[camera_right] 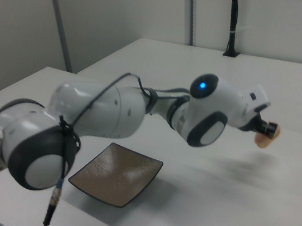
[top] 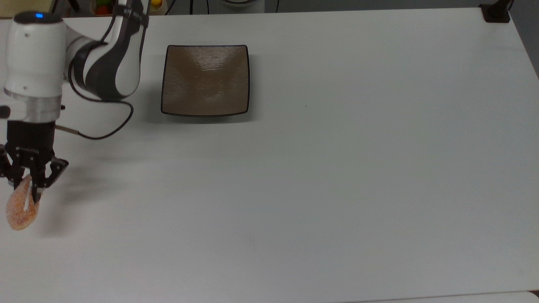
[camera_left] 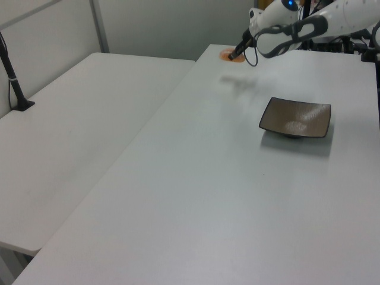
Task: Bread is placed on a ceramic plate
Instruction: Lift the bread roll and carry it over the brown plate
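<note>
The bread [top: 19,210], a small orange-tan sugary loaf with a white stripe, hangs above the table at the top view's far left, its shadow on the surface below it. My gripper [top: 28,189] is shut on its upper end. In the left view the bread [camera_left: 227,54] hangs at the far end of the table under the gripper [camera_left: 235,57]. In the right view the bread [camera_right: 264,138] is held off the table by the gripper [camera_right: 269,130]. The ceramic plate [top: 205,80], square and glossy brown, lies bare well to the right of the bread; it is also the plate [camera_left: 295,117] and plate [camera_right: 115,173].
The white table [top: 337,168] stretches wide to the top view's right. A second white table [camera_left: 77,130] adjoins it on the left view's left, with a black post [camera_left: 15,83]. A black clamp [top: 496,12] sits at the top view's upper right corner.
</note>
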Controlling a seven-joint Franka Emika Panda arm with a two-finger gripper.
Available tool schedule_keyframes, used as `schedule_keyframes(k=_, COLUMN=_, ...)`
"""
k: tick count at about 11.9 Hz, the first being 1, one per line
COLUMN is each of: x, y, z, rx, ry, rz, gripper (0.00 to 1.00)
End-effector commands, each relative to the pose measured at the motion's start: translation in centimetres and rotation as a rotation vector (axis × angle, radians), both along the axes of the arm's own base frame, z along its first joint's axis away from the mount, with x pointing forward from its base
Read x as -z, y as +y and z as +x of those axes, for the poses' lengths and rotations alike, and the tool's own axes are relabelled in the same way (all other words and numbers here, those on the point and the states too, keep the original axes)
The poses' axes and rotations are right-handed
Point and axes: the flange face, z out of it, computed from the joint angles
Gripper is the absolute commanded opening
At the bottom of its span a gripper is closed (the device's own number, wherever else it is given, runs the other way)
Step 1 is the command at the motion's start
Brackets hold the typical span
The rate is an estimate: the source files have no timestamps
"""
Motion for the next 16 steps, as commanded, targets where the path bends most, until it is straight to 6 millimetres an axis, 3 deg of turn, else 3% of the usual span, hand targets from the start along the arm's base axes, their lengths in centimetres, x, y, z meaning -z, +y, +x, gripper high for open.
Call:
schedule_keyframes(k=1, x=-8.4, y=3.0, z=-3.4, rx=-0.009, ry=0.100, rz=0.092, gripper=0.31)
schedule_keyframes(k=3, x=-13.4, y=6.1, z=-5.4, rx=-0.016, ry=0.176, rz=0.155, gripper=0.32)
schedule_keyframes(k=7, x=-17.5, y=12.3, z=-11.2, rx=-0.080, ry=0.345, rz=0.213, gripper=0.32)
schedule_keyframes(k=10, x=-19.4, y=16.5, z=-14.4, rx=-0.112, ry=0.516, rz=0.268, gripper=0.33)
schedule_keyframes(k=12, x=-18.4, y=19.7, z=-17.1, rx=-0.132, ry=0.621, rz=0.291, gripper=0.33)
schedule_keyframes(k=14, x=-15.0, y=23.7, z=-19.0, rx=-0.143, ry=0.701, rz=0.292, gripper=0.33)
schedule_keyframes(k=16, x=-12.6, y=25.1, z=-20.6, rx=-0.155, ry=0.735, rz=0.289, gripper=0.33)
